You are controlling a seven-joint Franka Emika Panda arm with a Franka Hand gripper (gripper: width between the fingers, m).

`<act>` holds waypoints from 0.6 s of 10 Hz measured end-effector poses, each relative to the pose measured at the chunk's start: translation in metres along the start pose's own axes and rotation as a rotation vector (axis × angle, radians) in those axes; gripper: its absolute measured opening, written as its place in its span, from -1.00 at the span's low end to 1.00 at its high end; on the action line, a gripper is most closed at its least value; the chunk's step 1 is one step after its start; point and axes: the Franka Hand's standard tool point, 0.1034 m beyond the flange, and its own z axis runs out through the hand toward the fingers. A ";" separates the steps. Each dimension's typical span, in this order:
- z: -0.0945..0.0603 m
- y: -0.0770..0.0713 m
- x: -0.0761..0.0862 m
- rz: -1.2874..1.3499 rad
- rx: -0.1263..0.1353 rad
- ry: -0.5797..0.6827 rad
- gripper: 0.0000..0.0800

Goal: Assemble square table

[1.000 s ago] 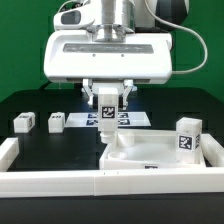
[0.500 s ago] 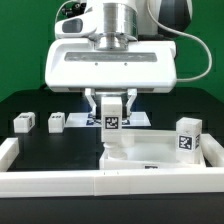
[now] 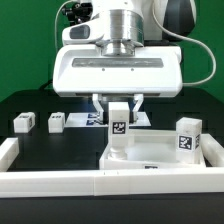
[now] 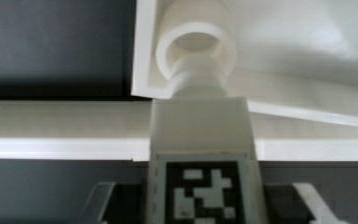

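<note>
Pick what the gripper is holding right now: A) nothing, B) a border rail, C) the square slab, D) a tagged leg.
D: the gripper clamps a white tagged leg, held upright over a corner of the square slab.

The exterior camera is facing the gripper (image 3: 118,108) head-on at middling range. The wrist camera is looking down beyond it, close; both are showing the leg (image 3: 118,128) and tabletop (image 3: 165,150) beneath.
</note>
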 end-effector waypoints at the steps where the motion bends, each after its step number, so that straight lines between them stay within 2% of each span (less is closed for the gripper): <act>1: 0.000 0.001 -0.001 0.000 -0.002 0.003 -0.28; 6: 0.002 0.002 0.001 -0.008 -0.025 0.061 -0.27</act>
